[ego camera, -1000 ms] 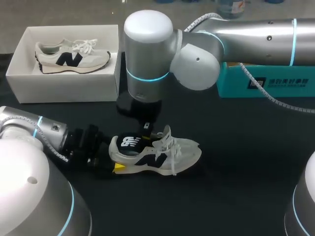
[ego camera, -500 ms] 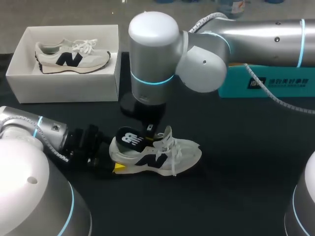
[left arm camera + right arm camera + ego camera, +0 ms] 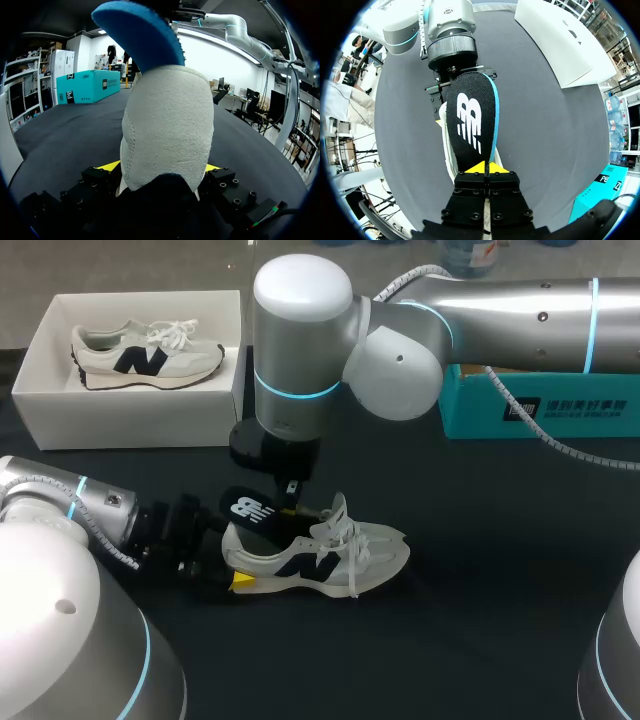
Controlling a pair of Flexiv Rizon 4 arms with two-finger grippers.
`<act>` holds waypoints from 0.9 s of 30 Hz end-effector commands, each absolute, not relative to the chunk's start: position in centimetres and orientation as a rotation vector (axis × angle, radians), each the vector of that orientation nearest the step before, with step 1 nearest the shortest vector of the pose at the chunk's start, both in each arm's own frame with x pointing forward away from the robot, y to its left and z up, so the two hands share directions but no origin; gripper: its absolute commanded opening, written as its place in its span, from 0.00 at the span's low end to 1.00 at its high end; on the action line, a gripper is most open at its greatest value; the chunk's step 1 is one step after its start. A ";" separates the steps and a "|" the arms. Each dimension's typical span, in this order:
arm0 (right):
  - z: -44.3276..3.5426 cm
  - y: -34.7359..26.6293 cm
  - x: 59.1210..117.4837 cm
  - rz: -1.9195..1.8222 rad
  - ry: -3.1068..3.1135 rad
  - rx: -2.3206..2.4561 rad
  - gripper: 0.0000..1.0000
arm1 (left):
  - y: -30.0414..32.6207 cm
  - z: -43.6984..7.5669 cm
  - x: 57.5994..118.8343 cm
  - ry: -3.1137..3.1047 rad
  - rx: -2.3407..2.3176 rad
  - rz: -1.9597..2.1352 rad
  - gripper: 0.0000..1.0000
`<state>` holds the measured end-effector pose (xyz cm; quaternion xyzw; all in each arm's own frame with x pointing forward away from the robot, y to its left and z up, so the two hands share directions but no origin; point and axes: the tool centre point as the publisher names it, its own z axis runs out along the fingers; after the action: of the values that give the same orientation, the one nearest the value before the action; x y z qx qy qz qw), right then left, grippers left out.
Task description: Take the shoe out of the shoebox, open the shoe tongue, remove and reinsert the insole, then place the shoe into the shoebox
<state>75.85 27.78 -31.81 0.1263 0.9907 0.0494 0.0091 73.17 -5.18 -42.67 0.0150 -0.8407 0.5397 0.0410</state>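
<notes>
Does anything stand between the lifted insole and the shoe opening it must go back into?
Nothing visible does. The right hand holds the insole angled up from the shoe opening; the left hand grips only the heel.

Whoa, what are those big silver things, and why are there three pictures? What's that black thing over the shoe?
Those are two silver robot arms, each ending in a two-fingered gripper. One picture looks down from above the black table; the round ones come from cameras on each wrist. The left gripper clamps the heel of a white sneaker with a dark N. The right gripper pinches a black insole with a blue underside, raised over that heel. A white cardboard shoebox holds a matching sneaker. A teal box stands behind.
</notes>
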 end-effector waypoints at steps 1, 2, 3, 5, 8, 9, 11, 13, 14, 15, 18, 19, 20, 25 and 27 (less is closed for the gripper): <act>-32.4 28.0 75.9 0.196 3.106 0.389 0.00 | -5.3 -42.9 73.2 -2.575 0.046 1.651 0.00; -32.4 28.1 75.8 0.200 3.106 0.387 0.00 | -5.3 -42.9 73.2 -2.575 0.046 1.651 0.00; -32.4 28.1 75.8 0.209 3.107 0.384 0.04 | -5.3 -42.9 73.2 -2.575 0.046 1.651 0.00; -32.3 28.2 75.7 0.238 3.111 0.370 0.10 | -5.3 -42.9 73.2 -2.575 0.046 1.651 0.00; -32.2 28.2 75.7 0.309 3.118 0.365 0.13 | -5.3 -42.9 73.2 -2.575 0.046 1.651 0.00; -32.2 28.2 75.7 0.338 3.120 0.367 0.15 | -5.3 -42.9 73.2 -2.575 0.046 1.651 0.00; -32.2 28.2 75.7 0.391 3.130 0.355 0.16 | -5.3 -42.9 73.2 -2.575 0.046 1.651 0.00; -32.3 28.2 75.8 0.421 3.145 0.347 0.16 | -5.3 -42.9 73.2 -2.575 0.046 1.651 0.00; -32.4 28.3 75.8 0.421 3.156 0.340 0.16 | -5.3 -42.9 73.2 -2.575 0.046 1.651 0.00; -32.4 28.4 75.9 0.432 3.168 0.335 0.17 | -5.3 -42.9 73.2 -2.575 0.046 1.651 0.00; -32.6 28.5 75.9 0.464 3.202 0.322 0.19 | -5.3 -42.9 73.2 -2.575 0.046 1.651 0.00; -32.7 28.5 75.9 0.492 3.212 0.307 0.21 | -5.3 -42.9 73.2 -2.575 0.046 1.651 0.00; -32.9 28.6 76.0 0.509 3.226 0.293 0.25 | -5.3 -42.9 73.2 -2.575 0.046 1.651 0.00; -33.3 28.7 76.3 0.522 3.253 0.290 0.28 | -5.3 -42.9 73.2 -2.575 0.046 1.651 0.00; -33.5 28.9 76.3 0.529 3.259 0.285 0.27 | -5.3 -42.9 73.2 -2.575 0.046 1.651 0.00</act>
<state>76.11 28.62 -32.99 0.0872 0.9805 0.1566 -0.0808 73.17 -5.19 -42.67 0.0150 -0.8407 0.5397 0.0410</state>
